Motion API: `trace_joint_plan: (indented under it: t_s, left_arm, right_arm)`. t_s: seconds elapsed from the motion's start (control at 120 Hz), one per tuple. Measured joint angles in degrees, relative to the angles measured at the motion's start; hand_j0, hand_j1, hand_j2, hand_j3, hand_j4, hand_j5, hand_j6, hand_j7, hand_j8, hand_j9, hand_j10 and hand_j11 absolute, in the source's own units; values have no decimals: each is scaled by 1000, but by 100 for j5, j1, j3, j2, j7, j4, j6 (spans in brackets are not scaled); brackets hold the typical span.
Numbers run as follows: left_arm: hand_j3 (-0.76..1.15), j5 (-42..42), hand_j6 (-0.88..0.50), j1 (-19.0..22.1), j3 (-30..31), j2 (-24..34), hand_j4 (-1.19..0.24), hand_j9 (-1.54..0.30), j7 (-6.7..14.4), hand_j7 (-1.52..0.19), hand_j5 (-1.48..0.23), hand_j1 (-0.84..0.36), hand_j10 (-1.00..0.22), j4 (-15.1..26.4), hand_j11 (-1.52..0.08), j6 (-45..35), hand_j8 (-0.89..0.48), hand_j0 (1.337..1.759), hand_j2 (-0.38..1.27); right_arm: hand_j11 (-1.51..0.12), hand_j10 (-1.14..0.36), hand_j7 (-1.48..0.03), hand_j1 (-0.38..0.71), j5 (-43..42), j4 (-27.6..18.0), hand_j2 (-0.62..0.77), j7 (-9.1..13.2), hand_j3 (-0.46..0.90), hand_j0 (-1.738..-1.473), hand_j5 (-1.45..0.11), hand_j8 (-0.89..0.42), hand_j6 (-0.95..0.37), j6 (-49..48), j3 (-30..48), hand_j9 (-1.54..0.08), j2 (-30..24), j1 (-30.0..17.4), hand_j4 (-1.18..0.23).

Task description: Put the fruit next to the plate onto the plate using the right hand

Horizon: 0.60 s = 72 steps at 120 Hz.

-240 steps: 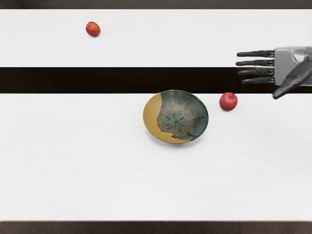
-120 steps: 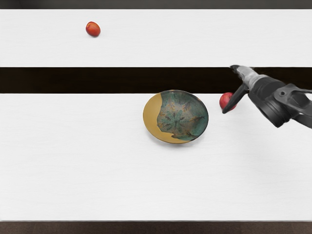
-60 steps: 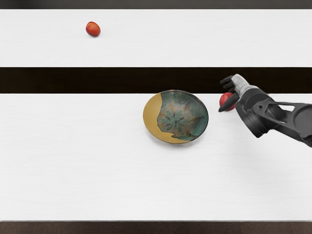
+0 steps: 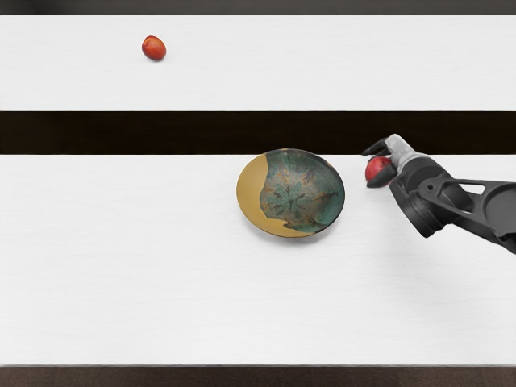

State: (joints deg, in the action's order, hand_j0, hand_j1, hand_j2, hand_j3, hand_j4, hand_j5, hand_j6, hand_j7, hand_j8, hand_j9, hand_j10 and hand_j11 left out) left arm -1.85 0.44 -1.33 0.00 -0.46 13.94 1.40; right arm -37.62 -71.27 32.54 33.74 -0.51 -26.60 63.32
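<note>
Though half-hidden, apple (image 4: 376,169) seemingly in right hand (image 4: 394,156)

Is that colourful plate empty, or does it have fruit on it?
Empty: the plate shows only its pattern. The apple is beside it on the right, gripped by the right hand.

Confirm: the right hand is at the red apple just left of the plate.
Not left: in the head view the red apple sits just right of the plate, with the right hand at it.
</note>
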Motion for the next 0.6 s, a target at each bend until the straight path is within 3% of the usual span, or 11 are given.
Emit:
trace_joint_plan:
  t_s: [0.4, 0.6]
  left_arm:
    - [0, 0, 0, 0, 0, 0, 0, 0, -1, 0, 0, 349, 0, 0, 0, 0, 0, 1658, 0]
    - [0, 0, 0, 4, 0, 0, 0, 0, -2, 0, 0, 349, 0, 1, 0, 0, 0, 1658, 0]
  right_arm:
    - [-913, -461, -894, 258, 26, -24, 198, 1, 0, -1652, -883, -345, -500, -25, 30, -896, -4, -31, -697]
    - [-997, -408, -970, 287, 89, -70, 240, 4, 0, -1650, -999, -276, -450, -126, 241, -990, -91, 26, -730]
